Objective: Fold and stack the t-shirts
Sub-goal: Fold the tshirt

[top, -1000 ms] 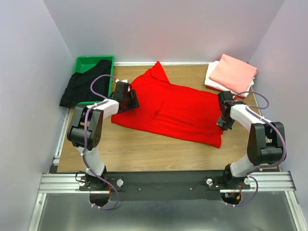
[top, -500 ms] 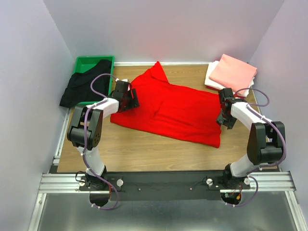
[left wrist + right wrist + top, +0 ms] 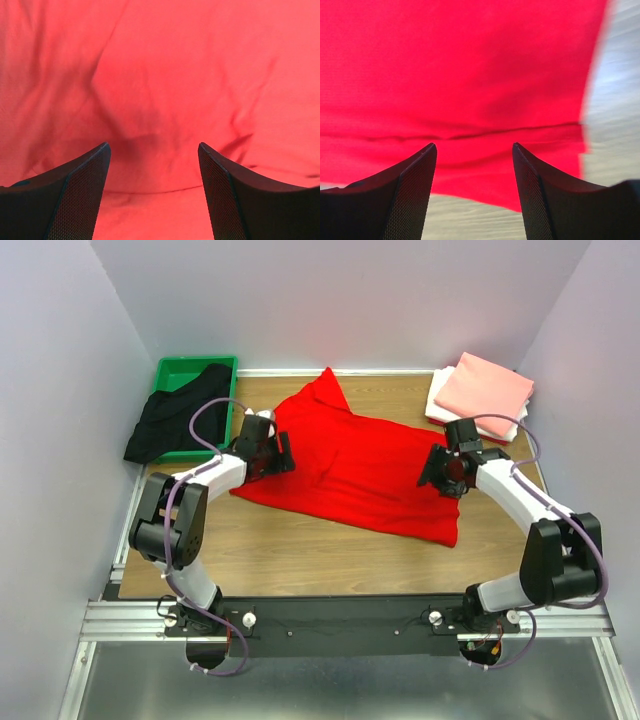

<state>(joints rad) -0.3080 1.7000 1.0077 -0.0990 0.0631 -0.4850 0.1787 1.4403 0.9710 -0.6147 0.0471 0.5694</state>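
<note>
Green tray (image 3: pixel 172 375) at far-left corner of wooden table (image 3: pixel 300 550).

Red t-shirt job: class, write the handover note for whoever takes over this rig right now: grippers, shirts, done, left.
Left gripper: open, empty, over the red t-shirt's left edge.
Right gripper: open, empty, at its right edge.
Red t-shirt lies on the table, folded in half lengthwise. Black t-shirt hangs crumpled out of the green tray.
Done: pink t-shirt folded, stacked on the folded white t-shirt, far right corner.
Left: finish folding red, fold black, add both to the stack.
</note>
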